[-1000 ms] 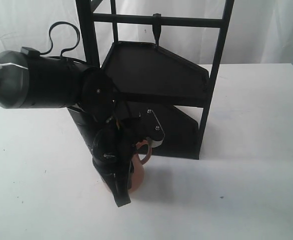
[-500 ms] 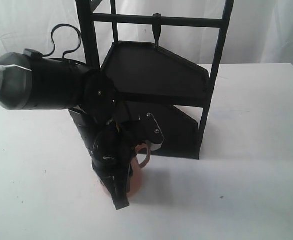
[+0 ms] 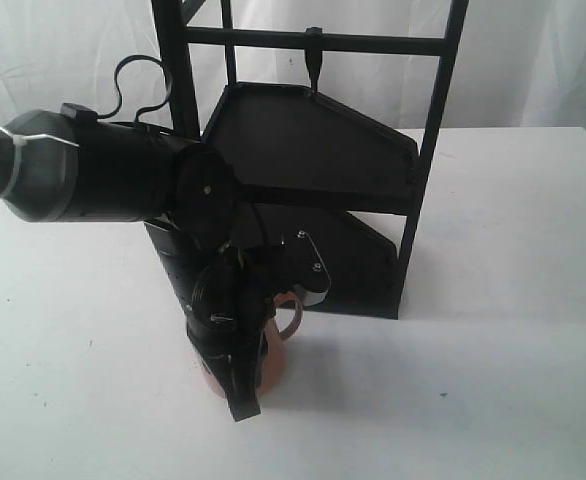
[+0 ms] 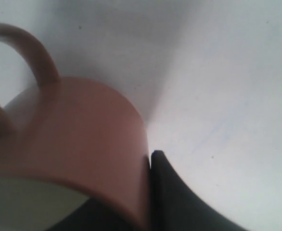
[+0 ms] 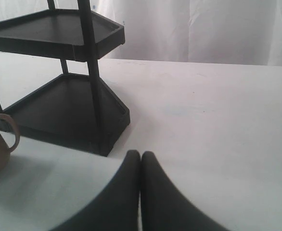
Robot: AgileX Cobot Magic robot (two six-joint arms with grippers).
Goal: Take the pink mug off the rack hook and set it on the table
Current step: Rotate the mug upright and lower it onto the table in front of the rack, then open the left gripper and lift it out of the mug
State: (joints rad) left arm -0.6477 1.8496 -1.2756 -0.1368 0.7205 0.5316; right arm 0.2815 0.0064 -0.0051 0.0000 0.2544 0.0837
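Pink mug (image 3: 273,348) is off the rack hook (image 3: 314,60), which stands bare, and is held tilted low on or just over the table (image 3: 493,300) in front of the rack (image 3: 433,150); whether its base touches I cannot tell. The left gripper (image 3: 241,380) clamps its wall, one finger (image 4: 179,202) pressed against the outside, probably to steady it for the set-down, while the right gripper (image 5: 141,161) rests closed and empty, well apart. Against a second ago, the mug is slightly lower and the left forearm has swung nearer the rack.
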